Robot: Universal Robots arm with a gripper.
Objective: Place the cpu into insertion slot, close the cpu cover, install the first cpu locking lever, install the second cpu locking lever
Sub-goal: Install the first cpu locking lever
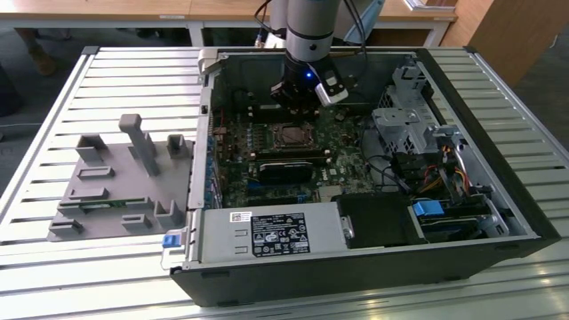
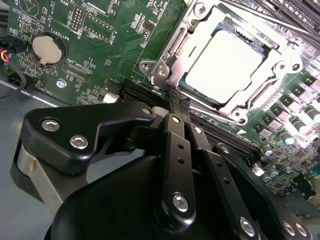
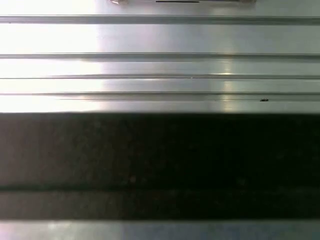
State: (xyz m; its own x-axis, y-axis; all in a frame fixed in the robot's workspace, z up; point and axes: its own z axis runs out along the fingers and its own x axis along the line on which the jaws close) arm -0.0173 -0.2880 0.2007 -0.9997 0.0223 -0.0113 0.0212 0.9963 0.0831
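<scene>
Fingertips pressed together, holding nothing that we can make out, sit just beside the near corner of the cpu cover in the second wrist view, close to the bracket and screws at that corner. Our gripper appears to touch or nearly touch the thin metal bar running along that edge, which we take to be a locking lever, though we cannot tell whether contact is made.

Past the tips, the cpu lies flat in the insertion slot, its bright metal top showing through the cover's cut-out. The cover looks folded down over it. So we judge the first two steps done and the lever work in hand.

In the exterior view the gripper hangs inside the open computer case, just above the socket on the green motherboard. A coin cell battery sits well apart from the socket.

We think latching a lever calls for a steady push down and sideways under its hook, without slipping onto the board.
</scene>
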